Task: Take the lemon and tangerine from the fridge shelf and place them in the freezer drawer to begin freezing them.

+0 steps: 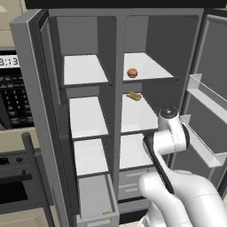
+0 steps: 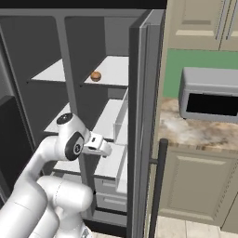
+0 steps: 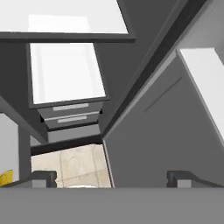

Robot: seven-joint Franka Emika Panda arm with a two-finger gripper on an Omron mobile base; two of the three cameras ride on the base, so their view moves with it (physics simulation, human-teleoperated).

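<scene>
The tangerine point(image 1: 132, 72) point(image 2: 95, 76) rests on the upper right shelf of the open fridge. A small yellow lemon point(image 1: 107, 213) point(image 3: 5, 178) lies inside the open freezer drawer point(image 1: 93, 195) at the fridge's bottom left, close to its front wall. My gripper point(image 2: 106, 148) point(image 3: 111, 177) hangs in front of the middle right shelves, well below the tangerine, and looks down into the lower fridge. Its jaws stand wide apart, open, with nothing between them.
A tan-brown elongated food item point(image 1: 134, 95) lies on the shelf below the tangerine. Two shallow stacked drawers point(image 1: 133, 181) point(image 3: 70, 114) sit at the bottom right. The door with its bins point(image 1: 204, 133) stands open on the right. A countertop appliance point(image 2: 209, 100) stands beyond.
</scene>
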